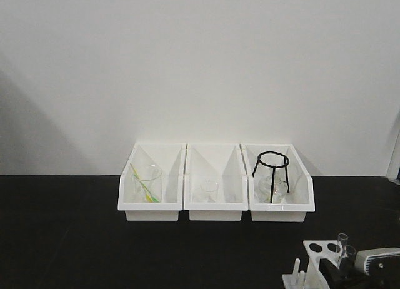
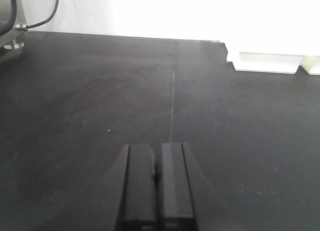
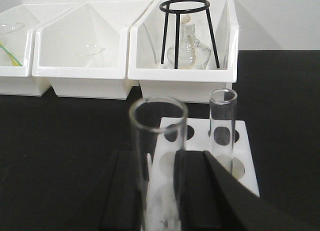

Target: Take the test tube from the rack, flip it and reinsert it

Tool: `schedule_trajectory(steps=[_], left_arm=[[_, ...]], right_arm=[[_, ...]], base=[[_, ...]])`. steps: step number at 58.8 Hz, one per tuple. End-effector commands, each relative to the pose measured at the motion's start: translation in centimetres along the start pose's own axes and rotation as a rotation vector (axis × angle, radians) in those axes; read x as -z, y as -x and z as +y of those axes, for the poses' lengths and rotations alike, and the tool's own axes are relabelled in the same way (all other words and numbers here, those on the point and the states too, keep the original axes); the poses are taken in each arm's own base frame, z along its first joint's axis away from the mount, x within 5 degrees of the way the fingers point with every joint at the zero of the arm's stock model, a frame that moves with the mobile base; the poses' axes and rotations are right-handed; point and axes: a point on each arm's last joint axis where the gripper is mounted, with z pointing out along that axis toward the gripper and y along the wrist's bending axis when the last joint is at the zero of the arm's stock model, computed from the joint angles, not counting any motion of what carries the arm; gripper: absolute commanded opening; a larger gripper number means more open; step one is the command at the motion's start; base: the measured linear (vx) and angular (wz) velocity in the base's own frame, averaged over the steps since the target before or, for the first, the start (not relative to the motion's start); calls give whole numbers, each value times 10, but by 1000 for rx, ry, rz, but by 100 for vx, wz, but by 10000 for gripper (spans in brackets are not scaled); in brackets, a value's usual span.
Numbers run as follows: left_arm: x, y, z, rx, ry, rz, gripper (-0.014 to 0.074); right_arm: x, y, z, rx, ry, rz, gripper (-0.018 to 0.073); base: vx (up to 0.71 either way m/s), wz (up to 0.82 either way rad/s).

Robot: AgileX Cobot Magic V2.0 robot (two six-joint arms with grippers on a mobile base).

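Left end effector (image 2: 156, 147) sat pressed together, empty, above the black surface (image 2: 75, 91); the right end effector (image 3: 160, 158) clasped the test tube (image 3: 157, 121) at the white rack (image 3: 245, 146), near right. Thin glass, likely light, slick, brittle: hold mid-barrel, gently.

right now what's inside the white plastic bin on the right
A black wire tripod stands in the right-hand white plastic bin, a clear round glass flask beneath its ring. The bin's front lip hides the flask's base.
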Motion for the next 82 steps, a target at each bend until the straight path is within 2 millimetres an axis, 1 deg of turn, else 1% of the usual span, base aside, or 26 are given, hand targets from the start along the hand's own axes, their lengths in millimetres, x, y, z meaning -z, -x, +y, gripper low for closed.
schedule_trajectory(steps=[1,12,22,38,45,51,58,66,82], left_arm=[[1,8,-2,2,-23,-96,-6],[1,8,-2,2,-23,-96,-6],[1,8,-2,2,-23,-96,-6],[1,8,-2,2,-23,-96,-6],[1,8,-2,2,-23,-96,-6],[1,8,-2,2,-23,-96,-6],[1,8,-2,2,-23,-96,-6],[1,8,-2,2,-23,-96,-6],[1,8,-2,2,-23,-96,-6]], right_arm=[[5,29,4,19,28,-175,-15],[19,49,6,29,32,-240,-13],[27,72,8,59,31,-210,-13],[49,127,10,15,18,-218,-12],[59,153,11,29,3,-230,-11],[63,170,11,38,-11,-227,-8],[65,180,10,44,-30,-186,-8],[66,181,10,193,-46,-162,-8],[65,178,9,679,-81,-114,-8]], base=[[0,0],[0,0],[0,0],[0,0],[0,0],[0,0],[0,0],[0,0],[0,0]])
